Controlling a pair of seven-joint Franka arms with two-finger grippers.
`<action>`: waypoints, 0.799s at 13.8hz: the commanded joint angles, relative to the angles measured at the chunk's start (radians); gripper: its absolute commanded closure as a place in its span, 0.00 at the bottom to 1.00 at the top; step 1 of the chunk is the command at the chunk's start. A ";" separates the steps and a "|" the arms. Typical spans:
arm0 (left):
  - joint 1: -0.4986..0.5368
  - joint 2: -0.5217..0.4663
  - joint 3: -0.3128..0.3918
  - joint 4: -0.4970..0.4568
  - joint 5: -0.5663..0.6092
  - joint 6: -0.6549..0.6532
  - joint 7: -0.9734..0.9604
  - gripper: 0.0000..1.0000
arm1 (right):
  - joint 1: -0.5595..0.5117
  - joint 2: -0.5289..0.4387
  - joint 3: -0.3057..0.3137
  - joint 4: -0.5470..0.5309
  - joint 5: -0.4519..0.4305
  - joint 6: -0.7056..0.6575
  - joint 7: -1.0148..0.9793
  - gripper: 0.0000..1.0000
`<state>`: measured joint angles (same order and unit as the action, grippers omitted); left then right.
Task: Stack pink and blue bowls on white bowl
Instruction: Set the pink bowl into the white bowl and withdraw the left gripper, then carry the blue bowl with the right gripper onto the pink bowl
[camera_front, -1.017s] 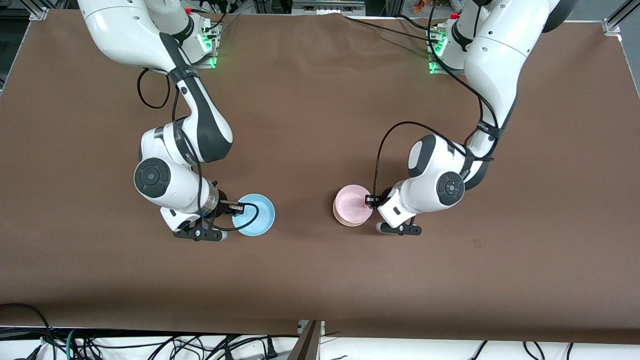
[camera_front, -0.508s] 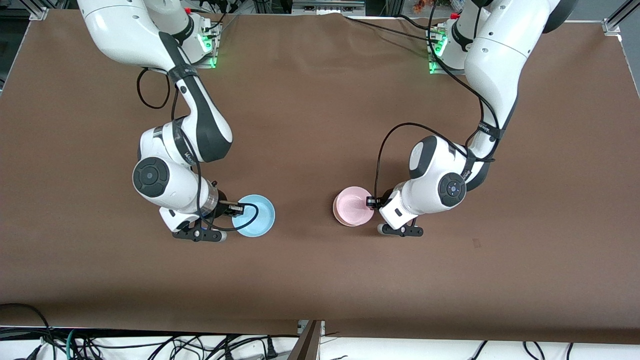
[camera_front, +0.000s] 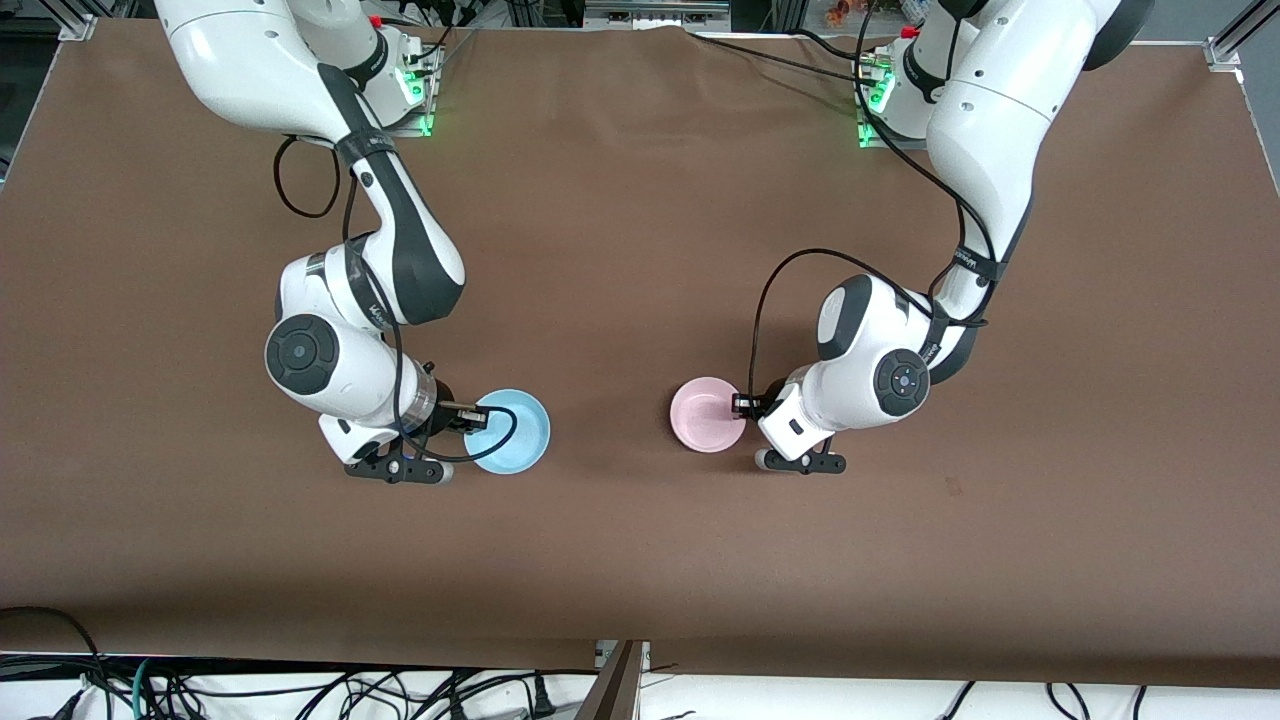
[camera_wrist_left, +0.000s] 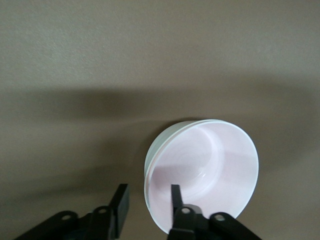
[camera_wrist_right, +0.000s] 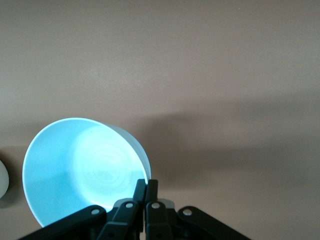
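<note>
The pale pink bowl (camera_front: 707, 415) sits nested in the white bowl, near the table's middle. The white bowl is covered in the front view. It shows only as a thin rim (camera_wrist_left: 149, 162) around the pink bowl (camera_wrist_left: 210, 160) in the left wrist view. My left gripper (camera_front: 745, 405) (camera_wrist_left: 148, 195) is open and straddles that rim, one finger inside the pink bowl and one outside. The light blue bowl (camera_front: 515, 430) (camera_wrist_right: 75, 170) is toward the right arm's end. My right gripper (camera_front: 478, 415) (camera_wrist_right: 146, 185) is shut on its rim, well above the table.
The brown table cover (camera_front: 640, 250) is bare around both bowls. The arm bases with green lights (camera_front: 420, 95) (camera_front: 872, 100) stand along the edge farthest from the front camera. Loose cables (camera_front: 300, 690) hang below the nearest edge.
The pink bowl has sunk down into the white bowl, which showed below it a second ago. The right arm and the blue bowl have not moved.
</note>
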<state>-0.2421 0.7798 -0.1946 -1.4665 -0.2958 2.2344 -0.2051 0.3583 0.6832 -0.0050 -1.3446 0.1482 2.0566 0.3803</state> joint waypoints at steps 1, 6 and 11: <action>0.021 -0.060 0.032 0.009 0.017 -0.034 -0.014 0.00 | -0.001 0.007 0.000 0.025 0.008 -0.016 0.002 0.98; 0.150 -0.273 0.216 0.006 0.023 -0.370 -0.013 0.00 | 0.088 0.024 0.008 0.053 0.008 0.007 0.199 0.98; 0.227 -0.528 0.210 0.005 0.246 -0.685 -0.004 0.00 | 0.260 0.168 0.008 0.246 0.007 0.055 0.584 0.98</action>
<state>0.0005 0.3408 0.0365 -1.4203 -0.1489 1.6043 -0.2048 0.5700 0.7574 0.0113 -1.2223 0.1493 2.0944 0.8412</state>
